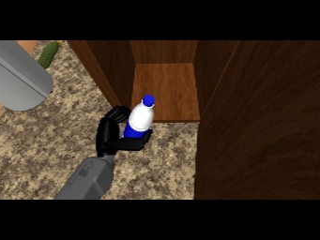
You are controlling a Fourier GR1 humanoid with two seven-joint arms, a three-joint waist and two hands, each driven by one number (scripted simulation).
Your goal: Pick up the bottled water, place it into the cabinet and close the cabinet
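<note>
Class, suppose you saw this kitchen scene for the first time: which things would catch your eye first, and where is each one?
The white and blue water bottle stands out at the centre, held by a black hand just in front of the open wooden cabinet. The cabinet's dark door fills the right side. A large grey object crosses the upper left corner above the speckled counter.

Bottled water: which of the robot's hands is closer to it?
Left. The left hand is curled round the bottled water; the right hand does not show.
</note>
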